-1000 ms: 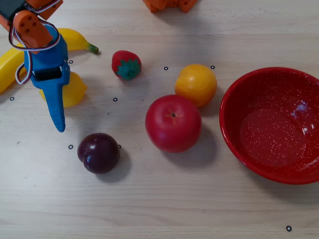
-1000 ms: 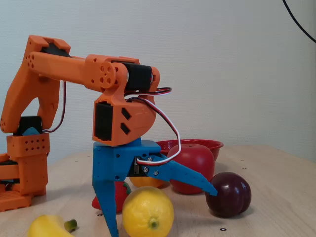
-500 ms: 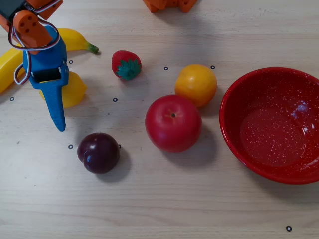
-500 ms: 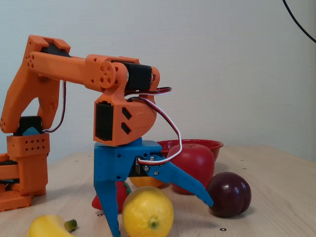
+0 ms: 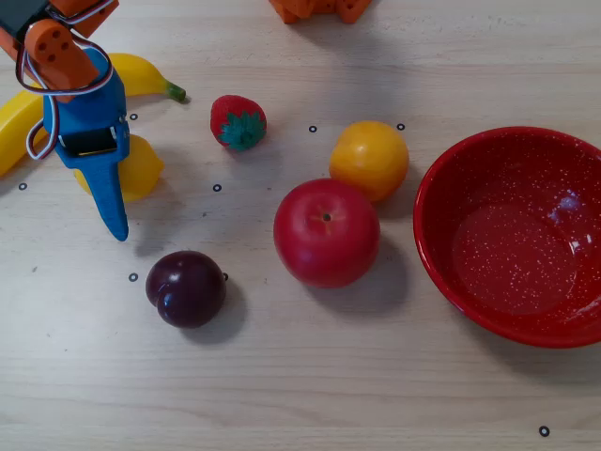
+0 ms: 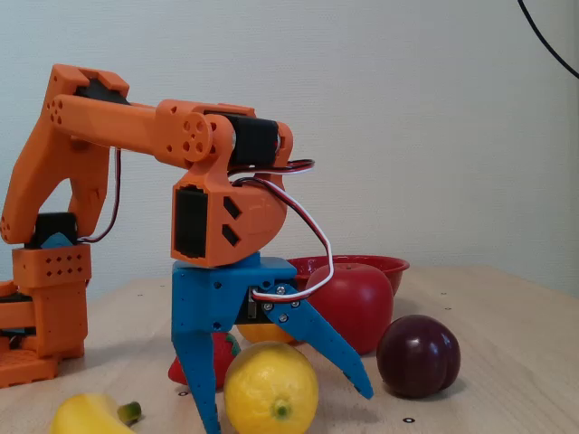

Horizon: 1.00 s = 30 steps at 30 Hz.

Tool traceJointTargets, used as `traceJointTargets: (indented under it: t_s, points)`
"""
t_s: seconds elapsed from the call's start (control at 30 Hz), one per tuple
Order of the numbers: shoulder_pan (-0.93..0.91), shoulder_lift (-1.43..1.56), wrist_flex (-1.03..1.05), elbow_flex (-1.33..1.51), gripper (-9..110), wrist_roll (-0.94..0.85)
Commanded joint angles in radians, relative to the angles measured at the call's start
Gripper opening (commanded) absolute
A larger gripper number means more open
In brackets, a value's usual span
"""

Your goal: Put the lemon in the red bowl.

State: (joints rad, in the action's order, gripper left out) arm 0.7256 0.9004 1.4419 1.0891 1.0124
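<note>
- The gripper stands low over the table with its two blue fingers apart and straddling the lemon; nothing is clamped yet.
- Compared with the pictures from a second ago, the movable finger has swung inward: its tip was out by the plum and now points down a little nearer the lemon, still close to the plum.
- The straight finger has kept its place on the lemon's other side, and the arm's pose looks unchanged in the fixed view.
- This reads as the closing stroke of the grasp, partly done; whether the moving finger touches the lemon cannot be told.
- In the overhead view the lemon lies at the left of the table, half hidden under the gripper, next to the banana.
- The red bowl sits at the far right, empty, well apart from the lemon.
- Between them lie the strawberry, the red apple and the orange fruit, so the carry will likely need a lift over them.
- Most of the task remains: finish the squeeze, lift, cross, release.
</note>
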Motion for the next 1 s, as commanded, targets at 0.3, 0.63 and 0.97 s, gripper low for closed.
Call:
traceJointTargets:
  t_s: [0.3,0.63,0.97]
  points:
    - [0.012,0.066,0.014,-0.028,42,-0.011]
    - [0.012,0.074,0.023,-0.017,33,-0.002]
    - [0.017,0.075,0.028,-0.002,15,0.040]
